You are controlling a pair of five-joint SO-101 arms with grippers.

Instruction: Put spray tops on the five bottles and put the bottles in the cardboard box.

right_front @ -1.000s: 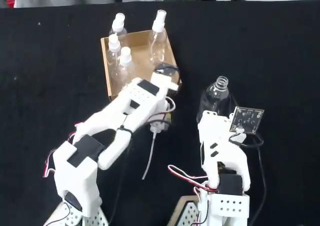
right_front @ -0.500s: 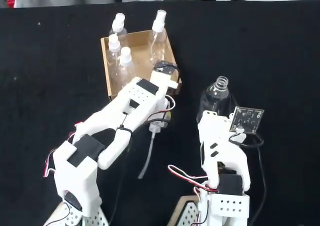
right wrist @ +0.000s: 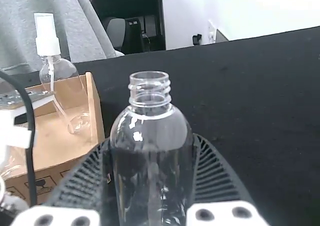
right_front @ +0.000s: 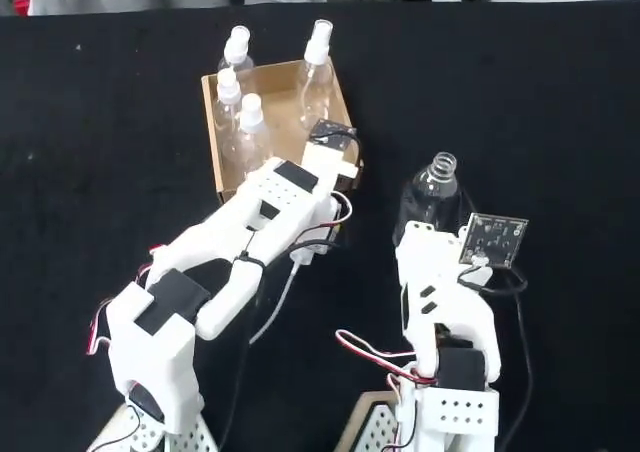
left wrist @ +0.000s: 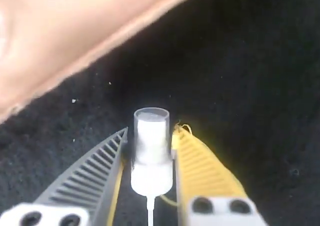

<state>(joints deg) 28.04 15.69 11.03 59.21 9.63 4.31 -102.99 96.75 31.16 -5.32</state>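
No words or numbers can be read anywhere. The cardboard box point(right wrist: 60, 163) has a few small dark printed marks low on its outer wall in the right wrist view, but they are too small to make out.

Black tablecloth point(right_front: 520, 92); perhaps an office chair point(right wrist: 116, 28) behind.
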